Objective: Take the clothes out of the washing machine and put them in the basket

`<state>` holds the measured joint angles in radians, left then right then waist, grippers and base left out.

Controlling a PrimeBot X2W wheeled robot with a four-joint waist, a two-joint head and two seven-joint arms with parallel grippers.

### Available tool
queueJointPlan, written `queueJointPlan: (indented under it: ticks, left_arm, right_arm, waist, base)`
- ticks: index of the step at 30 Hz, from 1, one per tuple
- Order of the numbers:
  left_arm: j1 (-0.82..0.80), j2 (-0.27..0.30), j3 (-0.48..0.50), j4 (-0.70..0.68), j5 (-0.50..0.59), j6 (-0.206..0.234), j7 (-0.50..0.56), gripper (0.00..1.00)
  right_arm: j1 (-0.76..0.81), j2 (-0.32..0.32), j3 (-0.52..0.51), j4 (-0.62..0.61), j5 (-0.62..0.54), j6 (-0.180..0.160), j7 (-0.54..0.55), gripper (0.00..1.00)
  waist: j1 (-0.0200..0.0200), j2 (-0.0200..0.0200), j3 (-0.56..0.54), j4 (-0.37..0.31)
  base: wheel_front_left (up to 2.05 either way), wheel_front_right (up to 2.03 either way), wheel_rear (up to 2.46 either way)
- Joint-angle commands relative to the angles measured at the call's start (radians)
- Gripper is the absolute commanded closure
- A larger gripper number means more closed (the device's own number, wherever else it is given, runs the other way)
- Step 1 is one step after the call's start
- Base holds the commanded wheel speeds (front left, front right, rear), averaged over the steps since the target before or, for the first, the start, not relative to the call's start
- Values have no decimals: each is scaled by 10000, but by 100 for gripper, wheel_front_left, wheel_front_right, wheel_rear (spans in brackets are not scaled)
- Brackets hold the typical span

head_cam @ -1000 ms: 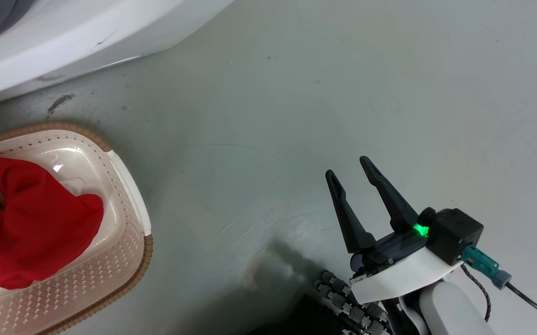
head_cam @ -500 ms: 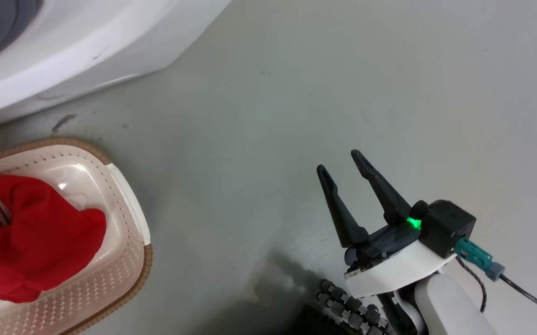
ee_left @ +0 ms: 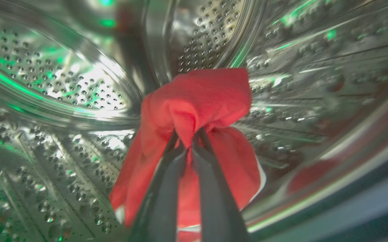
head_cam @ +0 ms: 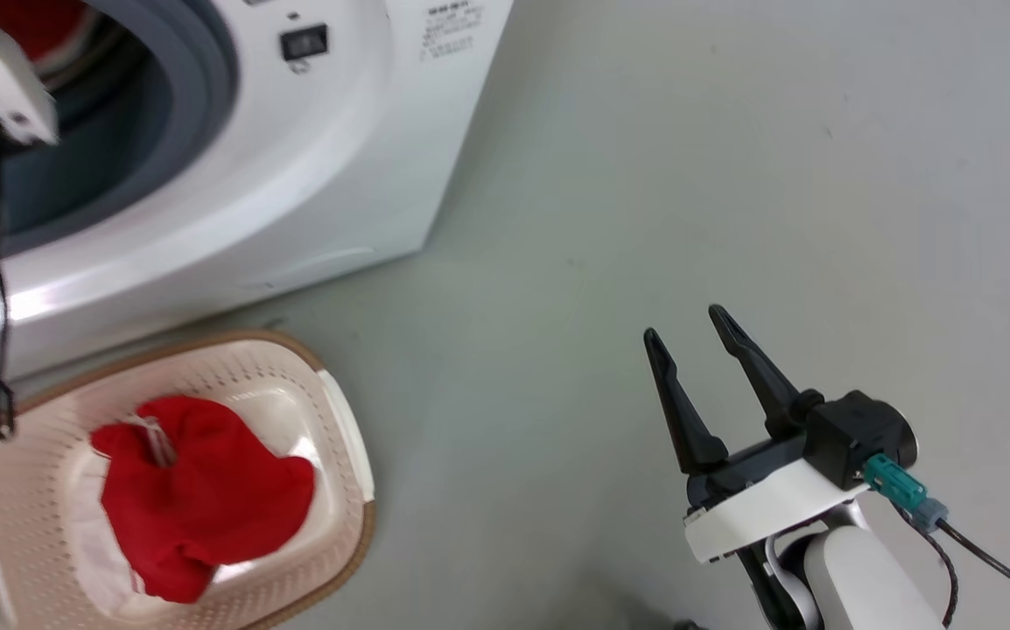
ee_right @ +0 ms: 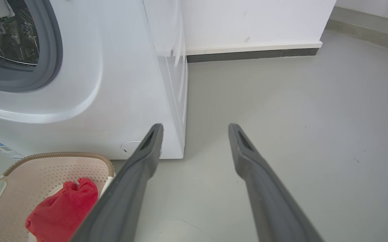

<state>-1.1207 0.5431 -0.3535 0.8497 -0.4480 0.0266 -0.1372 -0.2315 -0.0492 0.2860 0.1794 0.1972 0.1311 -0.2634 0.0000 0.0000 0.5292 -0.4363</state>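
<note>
Left wrist view looks into the perforated steel drum [ee_left: 63,77]. The left gripper [ee_left: 187,136] has its two dark fingers pinched nearly together on a fold of a red garment [ee_left: 200,94], which bunches up above the tips at frame centre and drapes down both sides toward the bottom edge.

Over in the head view, the washing machine [head_cam: 339,157] takes the upper left. The basket [head_cam: 207,341] sits on the grey floor [head_cam: 732,175] just in front of it at lower left, with another red piece [head_cam: 207,499] lying inside. The right gripper [head_cam: 684,325] is at lower right over bare floor, fingers spread wide and empty.
</note>
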Motion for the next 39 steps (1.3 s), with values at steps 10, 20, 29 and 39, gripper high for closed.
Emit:
queueJointPlan:
  ticks: [10, 20, 29, 39]
  left_arm:
    - [2222, -836, 31, -349, -484, -36, -1095, 100]
    - [4794, -1098, 466, -2364, -554, 113, -1294, 100]
    - [7127, -1128, 857, -6275, -227, 910, -1279, 100]
    - [9659, -1235, 814, -9116, -370, 1979, -848, 100]
  right_arm:
    - [843, -18, -387, 282, -437, -7, 460, 0]
    - [1753, -15, -731, -42, -725, -7, 1036, 0]
    - [2412, -15, -970, -525, -864, -7, 1451, 0]
    - [2563, -15, -1095, -911, -918, -7, 1615, 0]
  waist:
    - [0, 0, -2768, 1211]
    - [0, 0, -4436, 1761]
    - [0, 0, -5300, 2585]
    - [0, 0, -5061, 3178]
  base:
    - [0, 0, 0]
    - [0, 0, 0]
    - [0, 0, 0]
    - [0, 0, 0]
